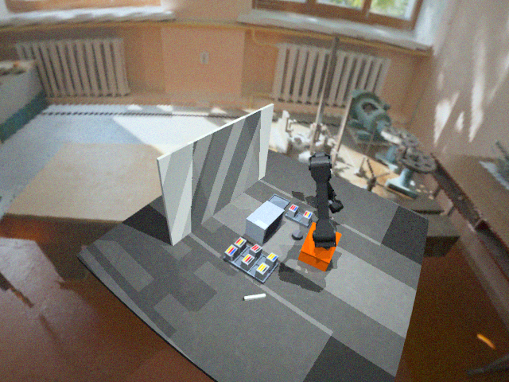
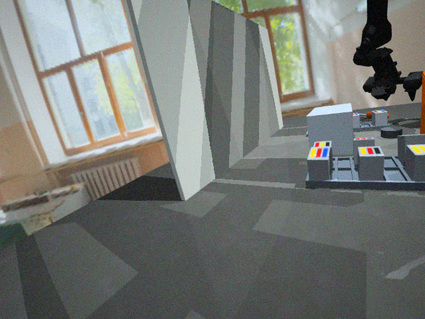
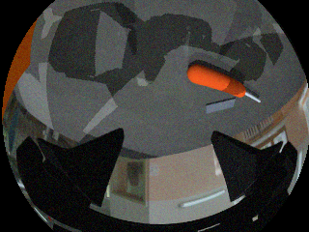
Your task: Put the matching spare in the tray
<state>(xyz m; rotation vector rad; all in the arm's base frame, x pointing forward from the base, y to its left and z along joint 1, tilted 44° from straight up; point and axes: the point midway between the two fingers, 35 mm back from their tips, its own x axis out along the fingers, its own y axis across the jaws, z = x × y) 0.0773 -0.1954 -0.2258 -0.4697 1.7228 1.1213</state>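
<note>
The mounted unit (image 1: pixel 265 220) (image 2: pixel 329 128) is a pale grey-blue box in the middle of the table; its back does not show. A small empty tray (image 1: pixel 287 201) lies just behind it. Several spares with coloured stripe codes stand on a rack (image 2: pixel 360 185) in front of the unit, among them a yellow-red-blue one (image 1: pixel 231 251) (image 2: pixel 319 161) and a yellow-red-black one (image 2: pixel 370 159). Two more spares (image 1: pixel 293 208) (image 1: pixel 307 214) stand on a smaller rack behind. My gripper (image 1: pixel 337 205) (image 2: pixel 394 86) (image 3: pixel 170 134) is open and empty, held in the air right of the smaller rack.
The arm stands on an orange block (image 1: pixel 318 256). A tall grey wall panel (image 1: pixel 213 173) (image 2: pixel 206 103) stands left of the unit. A dark disc (image 1: pixel 297 235) (image 2: pixel 391 131), a white stick (image 1: pixel 254 296) and an orange-handled tool (image 3: pixel 215 80) (image 2: pixel 368 114) lie on the table.
</note>
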